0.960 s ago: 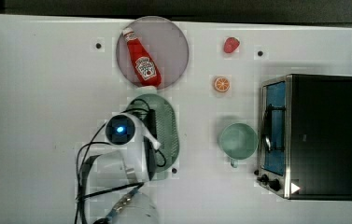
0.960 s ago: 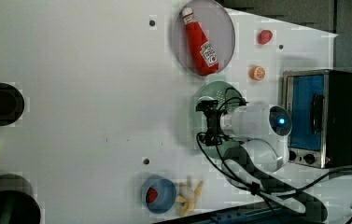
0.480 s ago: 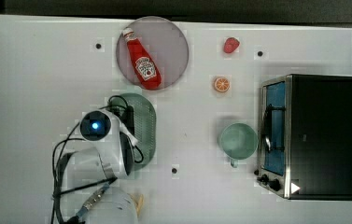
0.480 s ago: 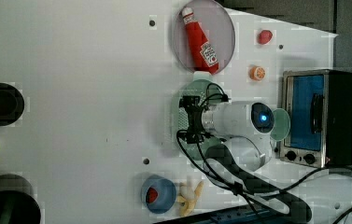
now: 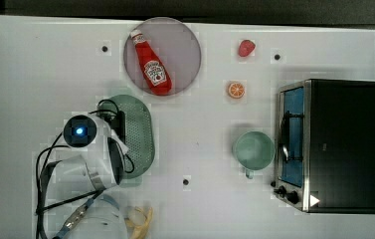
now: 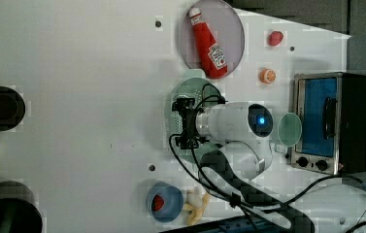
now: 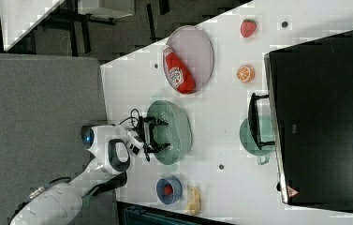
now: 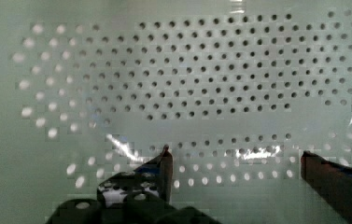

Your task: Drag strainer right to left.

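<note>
**Gripper down inside the strainer, mid-desk**

White desk [image 5: 36, 59] under my cameras, and I've got the gripper [image 7: 158, 135] planted in the strainer [image 5: 138, 132]. Through the wrist view its fingers [image 8: 164, 163] stand spread apart over the holed floor, closed on nothing. In the top view, the strainer sits mid-desk, just below the grey plate [image 5: 185, 50] with the ketchup bottle [image 5: 151, 69]. Mint cup [image 5: 253, 150] rests well apart, beside the toaster oven [image 5: 339, 144] at the desk's right edge in the top view.

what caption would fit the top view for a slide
Panda gripper pressed into the mint-green strainer, below the ketchup bottle on its grey plate.
</note>
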Motion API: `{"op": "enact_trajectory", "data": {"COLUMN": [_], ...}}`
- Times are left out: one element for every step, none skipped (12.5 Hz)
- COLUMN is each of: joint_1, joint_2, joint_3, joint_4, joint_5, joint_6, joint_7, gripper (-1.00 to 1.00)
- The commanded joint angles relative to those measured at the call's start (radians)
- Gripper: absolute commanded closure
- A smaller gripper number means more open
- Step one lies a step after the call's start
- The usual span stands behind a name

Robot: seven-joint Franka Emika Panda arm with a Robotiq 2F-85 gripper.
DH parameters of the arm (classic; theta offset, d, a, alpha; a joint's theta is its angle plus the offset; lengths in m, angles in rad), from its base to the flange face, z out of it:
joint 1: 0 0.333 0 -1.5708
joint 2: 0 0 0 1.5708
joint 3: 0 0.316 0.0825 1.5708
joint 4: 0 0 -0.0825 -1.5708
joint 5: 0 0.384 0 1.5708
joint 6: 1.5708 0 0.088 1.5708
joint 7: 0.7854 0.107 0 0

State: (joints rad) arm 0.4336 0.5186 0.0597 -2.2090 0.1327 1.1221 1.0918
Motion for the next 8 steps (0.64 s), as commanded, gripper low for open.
{"op": "enact_trajectory", "data": {"joint_1": [0.065,0.077,0.090,0.102,0.112,0.122,0.133,0.143], "joint_2": [0.008,0.019,0.030,0.040,0.050,0.058,0.066,0.076], "joint_3": [0.010,0.010,0.010,0.010,0.010,0.010,0.009,0.010], "joint_4": [0.043,0.061,0.077,0.093,0.109,0.124,0.142,0.161], "joint_5": [-0.022,-0.022,-0.022,-0.022,-0.022,-0.022,-0.022,-0.022], "joint_6": [-0.021,-0.025,-0.028,-0.028,-0.029,-0.036,-0.043,-0.056], "joint_7": [0.105,0.124,0.138,0.142,0.147,0.156,0.167,0.188], "gripper": [-1.00,-1.00,-1.00,-1.00,-1.00,-1.00,-1.00,-1.00]}}
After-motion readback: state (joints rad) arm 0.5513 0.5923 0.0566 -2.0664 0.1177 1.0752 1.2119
